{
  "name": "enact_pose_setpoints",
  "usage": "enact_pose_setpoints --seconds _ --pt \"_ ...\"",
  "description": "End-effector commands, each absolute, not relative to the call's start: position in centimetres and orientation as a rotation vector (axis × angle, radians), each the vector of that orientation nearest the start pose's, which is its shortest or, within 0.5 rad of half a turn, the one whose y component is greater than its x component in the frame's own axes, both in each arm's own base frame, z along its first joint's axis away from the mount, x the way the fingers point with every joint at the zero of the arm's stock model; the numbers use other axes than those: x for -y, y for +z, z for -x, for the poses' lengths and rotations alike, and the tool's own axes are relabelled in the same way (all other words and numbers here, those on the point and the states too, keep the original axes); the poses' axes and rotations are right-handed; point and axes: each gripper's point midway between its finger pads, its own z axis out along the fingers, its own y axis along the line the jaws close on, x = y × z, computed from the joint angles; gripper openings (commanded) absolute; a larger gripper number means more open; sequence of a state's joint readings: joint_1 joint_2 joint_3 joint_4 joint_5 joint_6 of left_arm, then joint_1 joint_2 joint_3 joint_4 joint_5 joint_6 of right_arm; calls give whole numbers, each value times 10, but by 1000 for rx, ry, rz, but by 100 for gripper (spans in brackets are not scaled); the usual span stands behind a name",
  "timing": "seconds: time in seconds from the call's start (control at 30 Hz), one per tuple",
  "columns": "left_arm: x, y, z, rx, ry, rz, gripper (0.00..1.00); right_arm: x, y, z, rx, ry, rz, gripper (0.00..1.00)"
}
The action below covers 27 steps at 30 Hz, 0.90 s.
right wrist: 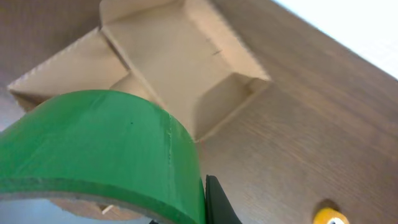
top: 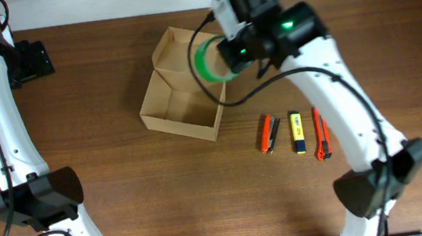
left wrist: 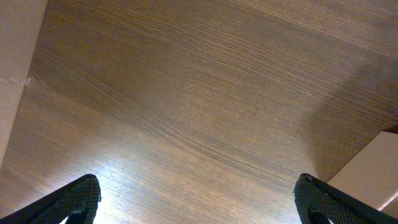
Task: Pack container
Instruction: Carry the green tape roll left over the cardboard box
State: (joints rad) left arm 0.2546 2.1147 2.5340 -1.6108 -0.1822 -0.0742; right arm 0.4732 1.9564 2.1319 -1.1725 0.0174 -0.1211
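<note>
Right gripper (top: 223, 56): clamped on green tape roll (top: 207, 62), above open tan cardboard box (top: 181, 105).
Left gripper (left wrist: 198, 202): fingers spread wide, over wooden table (left wrist: 205, 93).

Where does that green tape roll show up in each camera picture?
Overhead: green tape roll upper centre, above the cardboard box.
Left wrist: not in it.
Right wrist: fills the lower left.
Shared landmark: that box, top of the right wrist view.
</note>
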Motion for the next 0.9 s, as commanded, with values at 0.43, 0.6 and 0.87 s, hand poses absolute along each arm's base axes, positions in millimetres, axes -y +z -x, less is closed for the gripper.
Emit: enact_pose_setpoints --seconds 0.43,0.6,0.87 --pt "-142 279 -422 -2692 290 484 99 -289 175 -438 -2483 127 976 3" --pt "-142 279 -422 -2692 290 484 99 -300 162 -434 -2489 121 1015 4" --pt "-142 279 -422 -2692 290 484 99 -299 130 -436 -2550 93 1038 3"
